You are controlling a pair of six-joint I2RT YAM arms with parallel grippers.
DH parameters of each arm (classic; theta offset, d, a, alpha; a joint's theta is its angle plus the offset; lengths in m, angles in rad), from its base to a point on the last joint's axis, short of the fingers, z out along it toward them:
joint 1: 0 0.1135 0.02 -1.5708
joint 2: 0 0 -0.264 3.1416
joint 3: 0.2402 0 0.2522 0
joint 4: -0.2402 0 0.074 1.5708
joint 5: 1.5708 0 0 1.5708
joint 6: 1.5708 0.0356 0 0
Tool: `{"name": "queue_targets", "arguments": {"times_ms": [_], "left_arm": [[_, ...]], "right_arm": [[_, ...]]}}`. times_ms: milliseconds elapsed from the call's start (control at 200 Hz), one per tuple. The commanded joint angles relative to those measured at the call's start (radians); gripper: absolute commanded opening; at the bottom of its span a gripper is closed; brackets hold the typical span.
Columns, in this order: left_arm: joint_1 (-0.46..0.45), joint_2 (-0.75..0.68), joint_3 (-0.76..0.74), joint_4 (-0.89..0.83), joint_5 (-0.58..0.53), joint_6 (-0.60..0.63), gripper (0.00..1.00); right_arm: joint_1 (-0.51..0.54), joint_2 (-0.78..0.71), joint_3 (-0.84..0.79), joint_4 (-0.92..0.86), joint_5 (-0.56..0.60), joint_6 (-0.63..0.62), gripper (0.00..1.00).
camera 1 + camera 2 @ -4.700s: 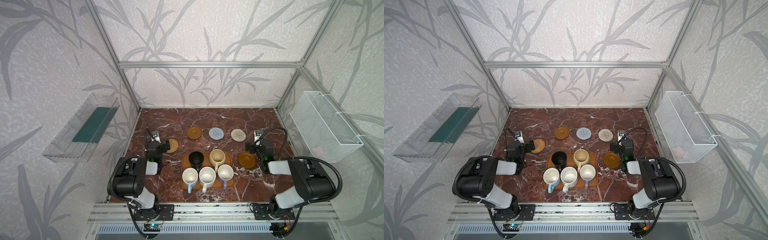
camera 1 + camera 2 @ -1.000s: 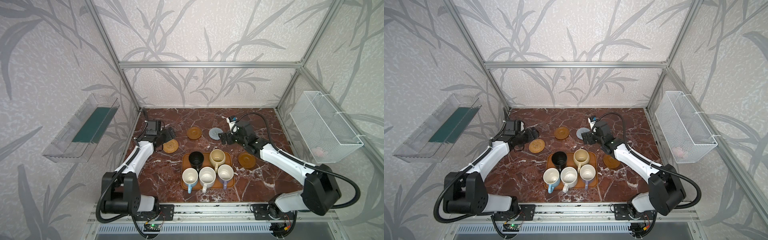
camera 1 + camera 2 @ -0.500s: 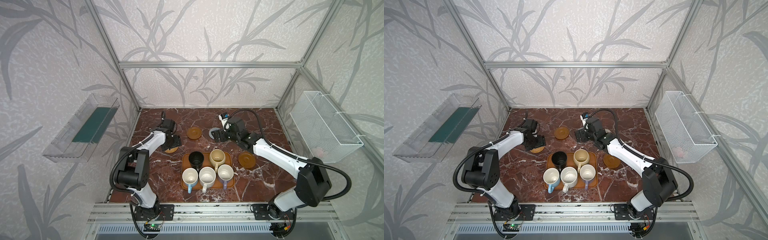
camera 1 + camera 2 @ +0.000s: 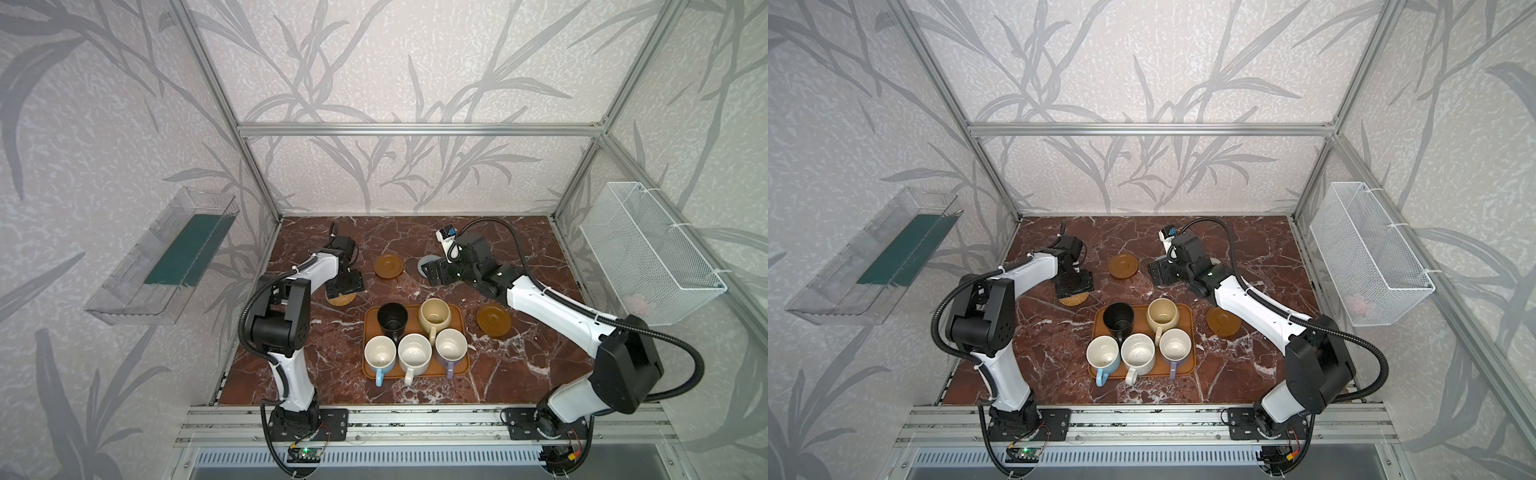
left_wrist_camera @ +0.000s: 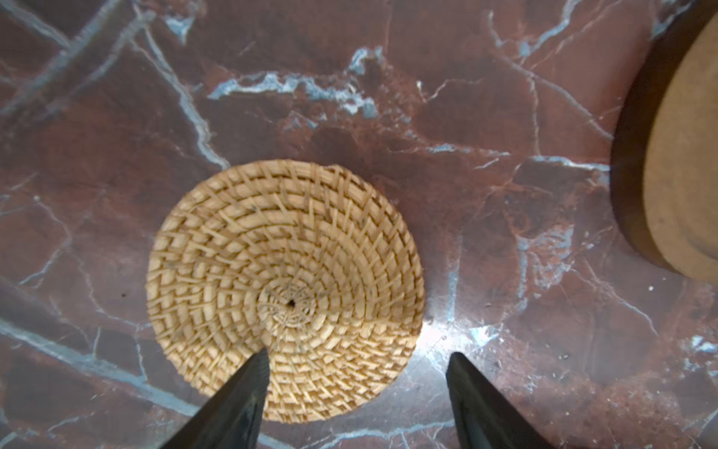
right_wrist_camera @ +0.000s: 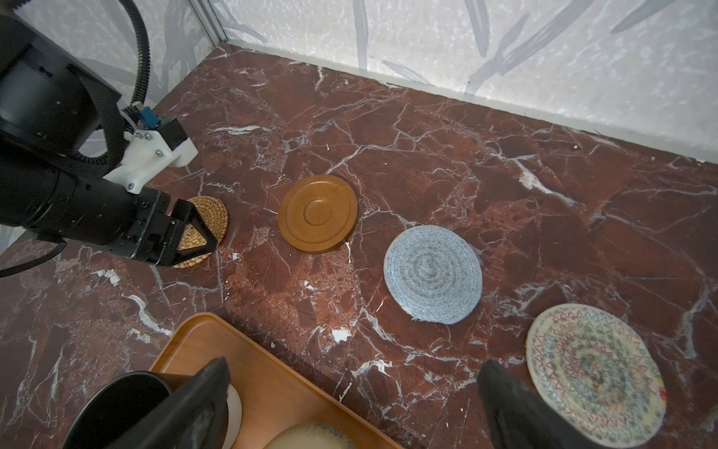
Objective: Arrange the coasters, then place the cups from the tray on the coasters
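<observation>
Left hand (image 5: 358, 352) part open over rattan coaster (image 5: 283, 272), gripping nothing; right hand (image 6: 354, 361) wide open, empty

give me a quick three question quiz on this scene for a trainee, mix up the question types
1. True or false: all five handled mugs stand on the flat orange-brown rectangular tray.
2. The left gripper is: A) gripping a mug handle; B) at the edge of the tan woven rattan round coaster; C) inside the tray.
3. Short answer: is the right gripper open or shut?
Key: 1 true; 2 B; 3 open, holding nothing.
</observation>
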Motion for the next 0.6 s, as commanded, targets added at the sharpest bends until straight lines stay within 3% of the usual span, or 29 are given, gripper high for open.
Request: {"name": "queue_targets", "arguments": {"times_ms": [0,595], "left_arm": [[0.000,0.034,0.026,-0.011,0.007,0.013,0.74],[-0.009,0.179,0.188,0.006,0.090,0.017,0.62]], "right_arm": [[0.000,-0.015,0.042,-0.053,-0.075,-0.054,0.99],[0.001,-0.004,0.055,-0.090,-0.046,-0.053,0.99]]}}
